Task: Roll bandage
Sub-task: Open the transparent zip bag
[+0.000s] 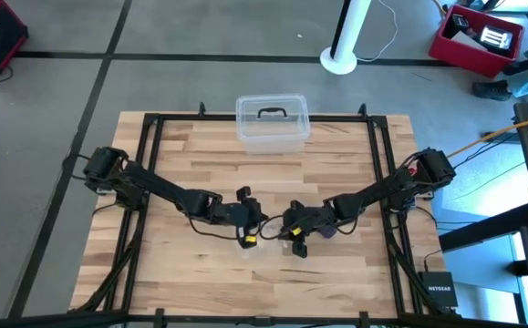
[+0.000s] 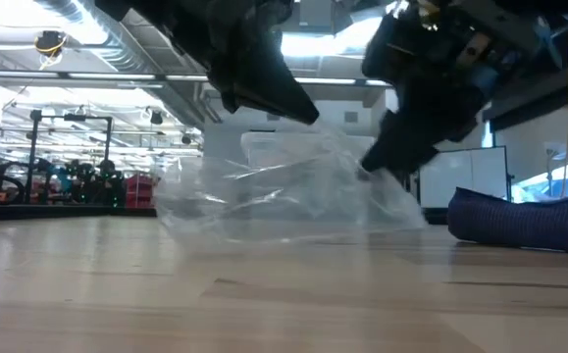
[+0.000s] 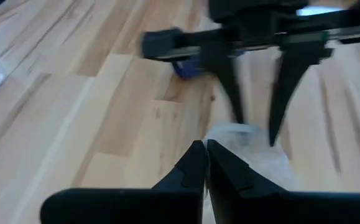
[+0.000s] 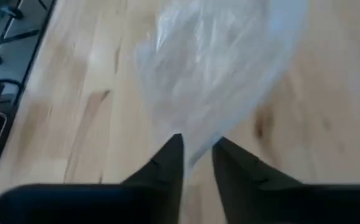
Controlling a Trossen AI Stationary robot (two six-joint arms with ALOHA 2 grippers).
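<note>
The dark blue-purple bandage [image 2: 524, 218] lies flat on the table, right of both grippers and untouched; it also shows in the high view [image 1: 324, 232] and the left wrist view [image 3: 189, 67]. A clear crinkly plastic bag [image 2: 293, 191] hangs between my two grippers at the table's middle. My left gripper [image 3: 204, 149] is shut at the bag's left upper part. My right gripper [image 4: 198, 146] stands at the bag's right upper part, with its fingers opening. My left gripper holds the bag by its upper left part [image 2: 308, 127], coming slanting down from the table's left. The fingers themselves hide the place of contact. The bag hangs below, its lower part [image 2: 264, 230] on the table. My right gripper is opening and lets go of the bag's plastic [image 4: 199, 140], its two fingers a little apart. It comes slanting down from the table's right. The bag spreads out beyond the fingertips and hangs down to the table.
A clear plastic box with a black handle [image 1: 272, 121] stands at the middle of the table's far edge. Bare wood [image 1: 200, 282] lies toward the near edge. A black frame [image 1: 150, 137] runs along the table's sides.
</note>
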